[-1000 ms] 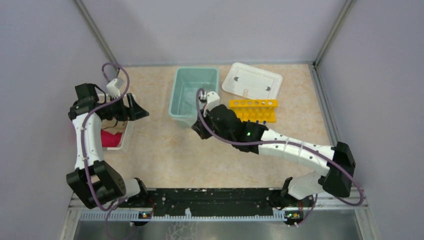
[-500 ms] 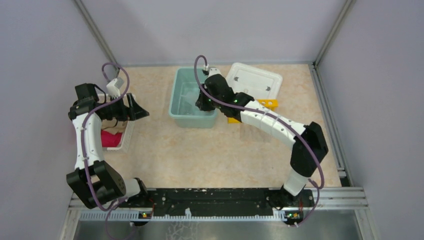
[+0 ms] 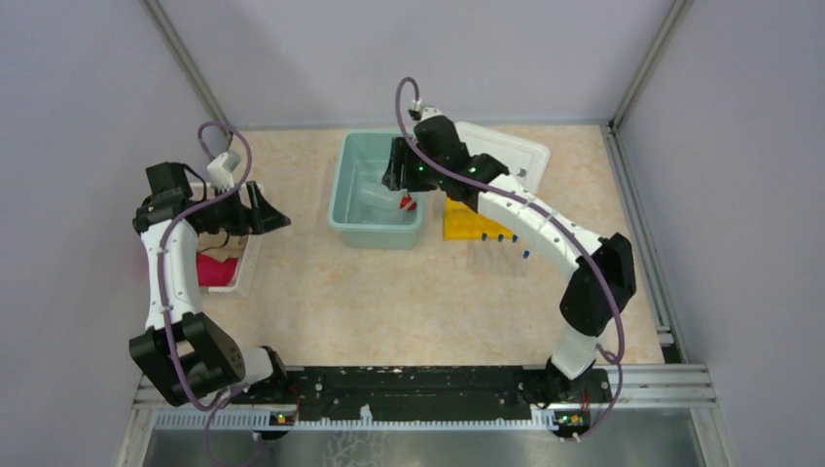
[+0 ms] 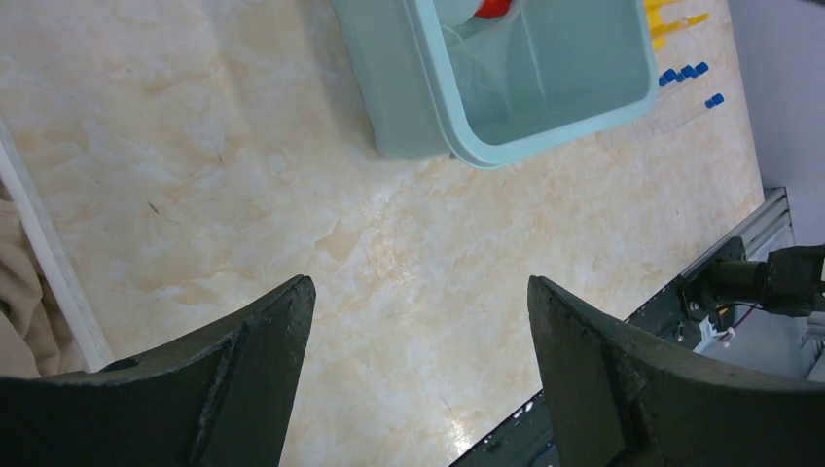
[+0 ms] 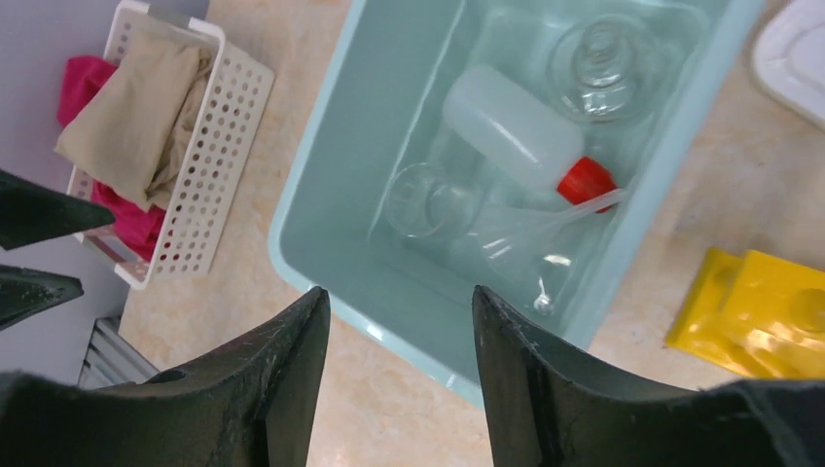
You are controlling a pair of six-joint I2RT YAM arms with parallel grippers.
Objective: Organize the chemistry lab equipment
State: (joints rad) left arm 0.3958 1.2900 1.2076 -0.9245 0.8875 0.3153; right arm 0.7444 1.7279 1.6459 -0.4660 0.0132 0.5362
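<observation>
Top view: the right gripper (image 3: 397, 178) hangs over the teal bin (image 3: 340, 195). The left gripper (image 3: 275, 220) hovers by the basket (image 3: 243, 268). Blue-capped tubes (image 3: 501, 238) lie loose on the tabletop beside the yellow rack (image 3: 462, 226).

Left wrist view: jaws open, empty.

Right wrist view: jaws open, empty, above the squeeze bottle (image 5: 511, 126), flask (image 5: 603, 53) and beaker (image 5: 418, 199) in the bin.

Risk: descending here could strike glass.

Squeeze bottle (image 5: 511, 126) lies in tub (image 5: 340, 195), left of rack (image 5: 759, 311).

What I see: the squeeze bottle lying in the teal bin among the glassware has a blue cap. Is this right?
The squeeze bottle lying in the teal bin among the glassware has a red cap, not blue; the right wrist view shows it.
</observation>
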